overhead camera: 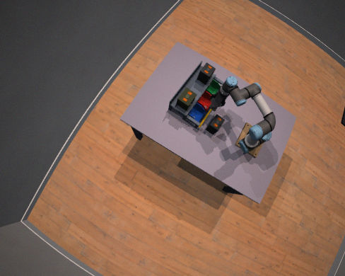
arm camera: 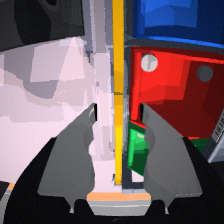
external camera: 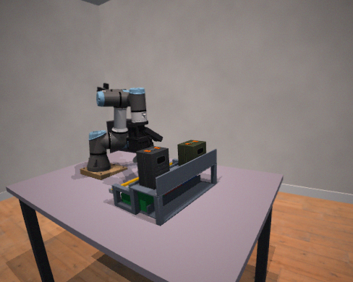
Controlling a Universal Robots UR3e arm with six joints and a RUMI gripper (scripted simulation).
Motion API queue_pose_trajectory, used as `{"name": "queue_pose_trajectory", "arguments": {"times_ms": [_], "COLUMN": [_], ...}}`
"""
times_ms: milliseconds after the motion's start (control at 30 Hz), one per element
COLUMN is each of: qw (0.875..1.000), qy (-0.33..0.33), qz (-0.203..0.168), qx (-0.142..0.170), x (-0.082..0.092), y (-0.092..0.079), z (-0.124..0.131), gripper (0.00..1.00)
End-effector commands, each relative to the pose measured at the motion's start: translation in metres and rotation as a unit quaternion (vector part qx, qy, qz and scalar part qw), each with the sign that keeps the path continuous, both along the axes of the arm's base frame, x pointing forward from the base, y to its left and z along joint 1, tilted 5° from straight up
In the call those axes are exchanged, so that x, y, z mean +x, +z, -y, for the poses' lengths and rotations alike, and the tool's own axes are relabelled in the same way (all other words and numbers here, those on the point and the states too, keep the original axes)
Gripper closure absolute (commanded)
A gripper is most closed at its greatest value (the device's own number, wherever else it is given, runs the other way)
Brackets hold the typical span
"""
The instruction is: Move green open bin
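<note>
The green open bin (overhead camera: 213,86) (external camera: 145,200) (arm camera: 137,152) sits in the lower level of the grey shelf (overhead camera: 194,76) (external camera: 185,173), at its end, beside a red bin (overhead camera: 204,100) (arm camera: 170,90). My gripper (overhead camera: 219,98) (arm camera: 118,104) points down over the shelf's front edge, at the red and green bins. Its fingers stand partly apart and straddle the yellow front rail (arm camera: 118,60) (overhead camera: 205,118) without gripping anything. In the wrist view the right finger hides most of the green bin. Its parts are not visible.
A blue bin (overhead camera: 196,112) (arm camera: 170,17) sits past the red one. A black box (overhead camera: 207,72) (external camera: 152,166) and an olive box (overhead camera: 186,98) (external camera: 192,150) stand on the shelf top. Another black box (overhead camera: 215,124) stands on the table (overhead camera: 158,88) (external camera: 205,231) near the arm base (overhead camera: 252,139).
</note>
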State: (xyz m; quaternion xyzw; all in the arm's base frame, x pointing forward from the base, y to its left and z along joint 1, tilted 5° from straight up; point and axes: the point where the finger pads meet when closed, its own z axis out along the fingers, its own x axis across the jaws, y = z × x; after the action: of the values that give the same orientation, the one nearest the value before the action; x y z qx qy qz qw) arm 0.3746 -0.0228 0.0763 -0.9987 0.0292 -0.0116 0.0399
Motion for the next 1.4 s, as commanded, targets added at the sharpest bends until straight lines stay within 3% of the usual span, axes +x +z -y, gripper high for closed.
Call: {"name": "queue_pose_trajectory", "arguments": {"times_ms": [0,800,967,1367], "qw": [1.0,1.0,1.0,1.0], "qy": [0.0,0.0,0.0,0.0], "qz": [0.001,0.001,0.001,0.001], "qx": [-0.001,-0.001,-0.001,-0.001], "x": [0.0006,0.0006,0.0008,0.0008], "y": [0.0013,0.0025,-0.0075,-0.0075], "z": [0.0004,0.0005,-0.0002,-0.0002], "gripper": [0.72,0.72,0.72,0.72]}}
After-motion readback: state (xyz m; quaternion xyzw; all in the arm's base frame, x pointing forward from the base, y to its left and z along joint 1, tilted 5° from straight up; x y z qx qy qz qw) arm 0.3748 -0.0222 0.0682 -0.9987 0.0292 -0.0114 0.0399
